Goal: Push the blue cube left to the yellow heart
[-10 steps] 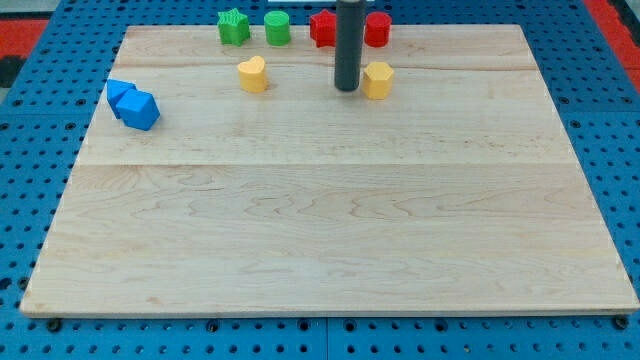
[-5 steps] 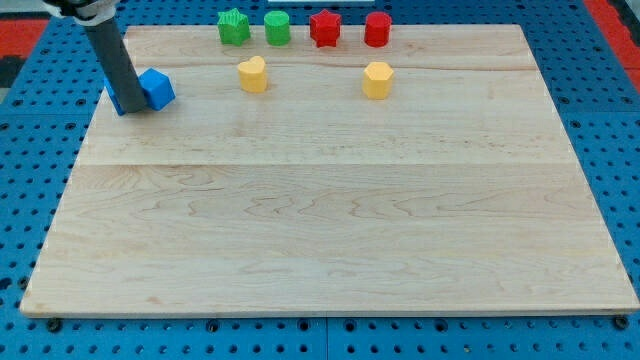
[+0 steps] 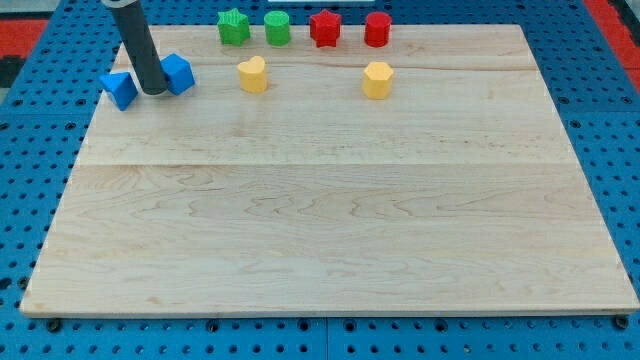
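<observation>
- My tip [image 3: 153,93] sits on the bench [image 3: 320,220], squeezed between two blue blocks.
- The blue cube [image 3: 177,74] is touching my tip at about 2 o'clock from it.
- The other blue block [image 3: 119,89] is just beside my tip at 9 o'clock. I cannot tell its shape well.
- I have no fingers at all, only a straight dark rod, so there is nothing to spread or pinch.
- The yellow heart [image 3: 252,74] is at 3 o'clock from the blue cube, near it but not touching.
- I think my job is partly done: the cube needs to slide a little more toward the heart and stop on its left side.
- To do it well, I should keep my tip right behind the middle of the cube, on the side away from the heart.
- If I push off-centre, the cube may spin and slip past my tip.
- I should go slowly near the end so the heart does not get knocked toward the green star [image 3: 233,27] or the green cylinder [image 3: 277,27].
</observation>
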Controlling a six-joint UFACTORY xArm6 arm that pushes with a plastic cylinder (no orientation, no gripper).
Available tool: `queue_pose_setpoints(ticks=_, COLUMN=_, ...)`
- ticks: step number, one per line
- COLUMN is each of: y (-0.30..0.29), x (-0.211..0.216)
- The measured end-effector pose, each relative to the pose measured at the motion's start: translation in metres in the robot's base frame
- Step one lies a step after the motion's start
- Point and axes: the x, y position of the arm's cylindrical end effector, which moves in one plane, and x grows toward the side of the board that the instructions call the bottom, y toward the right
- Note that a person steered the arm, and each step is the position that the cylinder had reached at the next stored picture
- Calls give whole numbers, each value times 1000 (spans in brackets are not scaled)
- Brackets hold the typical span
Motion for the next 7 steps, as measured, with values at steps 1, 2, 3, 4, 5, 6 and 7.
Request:
queue_pose_setpoints(ticks=1, y=1, x=-19)
queue_pose_setpoints(ticks=2, y=-7, x=-27)
queue_pose_setpoints(ticks=3, y=-53, x=-43)
queue_pose_setpoints(ticks=4, y=-18, x=-82)
queue_pose_setpoints(ticks=5, y=25, x=-81)
queue_pose_setpoints(ticks=6, y=29, x=-69)
queue_pose_setpoints(ticks=7, y=29, x=-56)
